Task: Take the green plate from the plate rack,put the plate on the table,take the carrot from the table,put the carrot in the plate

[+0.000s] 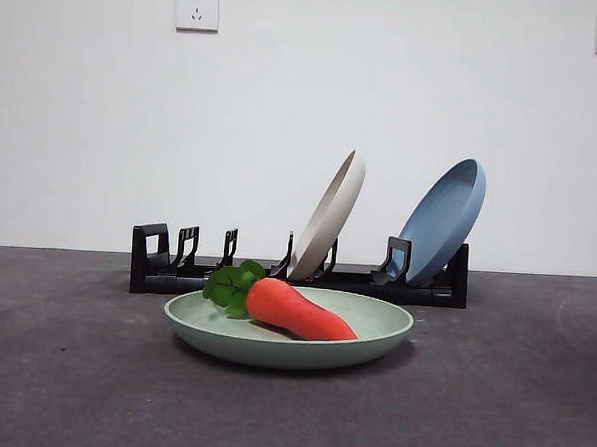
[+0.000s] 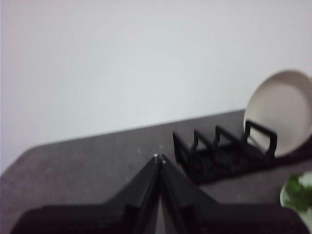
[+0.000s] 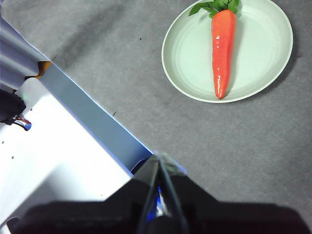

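carrot (image 1: 299, 310) in plate (image 1: 373, 340), rack (image 1: 176, 269) behind

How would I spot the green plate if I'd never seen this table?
Find the long black plastic plate rack at the back of the dark grey table. Just in front lies the pale green round plate, flat, unlike the cream plate and blue plate leaning in the rack, and holding an orange toy carrot.

Cream plate (image 1: 331, 213), blue plate (image 1: 444, 218), 2 wall sockets (image 1: 197, 8).
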Available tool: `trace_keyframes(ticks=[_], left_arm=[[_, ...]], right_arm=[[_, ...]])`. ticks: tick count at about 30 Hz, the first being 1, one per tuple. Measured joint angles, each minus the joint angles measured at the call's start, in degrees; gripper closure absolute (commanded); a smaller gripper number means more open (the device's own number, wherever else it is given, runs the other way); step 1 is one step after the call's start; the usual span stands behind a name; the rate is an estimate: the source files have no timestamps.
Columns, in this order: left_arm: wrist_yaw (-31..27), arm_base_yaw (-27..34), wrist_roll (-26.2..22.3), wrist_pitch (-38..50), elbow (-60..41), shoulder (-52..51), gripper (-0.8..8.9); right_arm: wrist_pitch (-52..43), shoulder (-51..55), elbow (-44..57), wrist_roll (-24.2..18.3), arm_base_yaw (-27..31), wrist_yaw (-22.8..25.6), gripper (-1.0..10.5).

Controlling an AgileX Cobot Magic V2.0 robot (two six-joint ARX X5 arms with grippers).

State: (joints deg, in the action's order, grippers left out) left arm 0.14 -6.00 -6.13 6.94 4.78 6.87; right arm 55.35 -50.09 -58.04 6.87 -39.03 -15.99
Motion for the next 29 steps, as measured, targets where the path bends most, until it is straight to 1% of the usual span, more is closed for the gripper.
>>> trace_keyframes(ticks=[4, 6, 9, 14, 22, 29], left_arm=[[0.0, 0.22, 0.85, -0.48, -3.52, -1.68, 8.17], [0.0, 0.22, 1.68, -2.56, -3.8, -2.32, 8.17], [0.02, 0.22, 2.4, -7.21, -3.8, -3.56, 8.16], [0.04, 0.22, 4.39, -17.53, -3.8, -6.56, 8.16], [0.15, 0.22, 7.23, -17.59, -3.78, -6.6, 8.16], [0.07, 0.22, 7.3, -17.59, -3.78, -6.6, 8.16]], right_arm=[[0.0, 0.0, 0.0, 0.0, 0.0, 0.0, 9.5], [0.0, 0.02, 0.0, 0.0, 0.0, 0.0, 9.5], [0.0, 0.02, 0.0, 0.0, 0.0, 0.0, 9.5], [0.02, 0.02, 0.0, 0.0, 0.0, 0.02, 9.5], [0.15, 0.07, 0.0, 0.0, 0.0, 0.0, 9.5], [0.2, 0.09, 0.0, 0.0, 0.0, 0.0, 9.5]])
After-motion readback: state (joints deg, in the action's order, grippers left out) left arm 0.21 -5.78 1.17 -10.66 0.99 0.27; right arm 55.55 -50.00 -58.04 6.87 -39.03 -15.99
